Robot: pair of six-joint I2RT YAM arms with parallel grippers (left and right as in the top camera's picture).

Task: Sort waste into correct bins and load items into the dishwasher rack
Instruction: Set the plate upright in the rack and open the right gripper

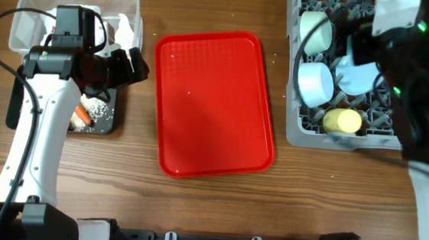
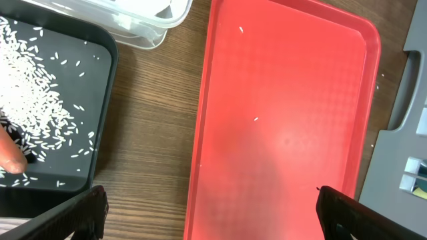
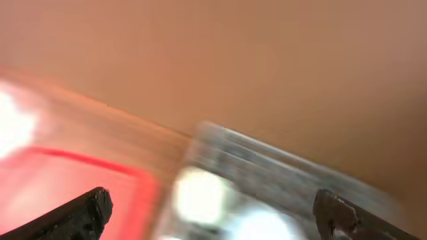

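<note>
Overhead view. The clear tub [image 1: 78, 6] stands at upper left and holds crumpled white napkins [image 1: 123, 27]. The black tray [image 1: 100, 125] lies just below it, touching or nearly so. It holds loose white rice [image 1: 95, 109] and an orange carrot [image 1: 83, 115] side by side.

The red tray [image 1: 212, 104] occupies the centre of the table, apart from both bins. A few stray white grains lie on it.

The dishwasher rack [image 1: 294, 130] sits at upper right. Loaded in it are a mint green bowl [image 1: 314, 30] at top, a light blue bowl [image 1: 315, 80] below that, a light blue plate [image 1: 356, 74] to its right and partly under the right arm, and a yellow cup [image 1: 342, 120] on its side near the lower edge.

Left gripper [image 2: 210, 210]: positioned over the strip of table between the black tray and the red tray. Fingers are spread wide, with nothing between them.

Right gripper [image 3: 213, 213]: the wrist view is heavily blurred. Fingers are spread wide at the lower corners and hold nothing. Overhead, the arm covers the right side of the rack and the fingers are hidden.
</note>
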